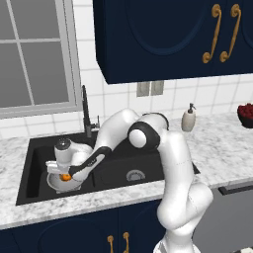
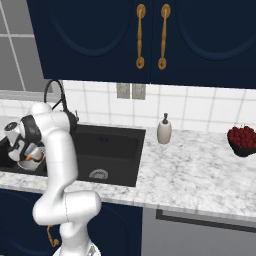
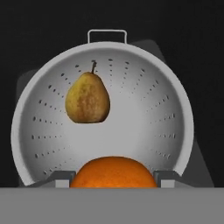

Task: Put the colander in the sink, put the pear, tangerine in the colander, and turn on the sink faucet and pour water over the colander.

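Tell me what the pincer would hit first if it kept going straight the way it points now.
The pincer holds the round orange tangerine above the perforated silvery metal colander. Straight ahead it would probably meet the colander's bare floor first, beside the yellow-brown pear; depth is unclear.

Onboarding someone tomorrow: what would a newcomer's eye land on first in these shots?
The white arm folds low into the left basin of the matte black double sink, its claw holding a round bright orange tangerine just above the perforated silvery metal colander. A yellow-brown pear already lies inside that bowl. The tall slim black faucet stands behind the sink, with no water running.
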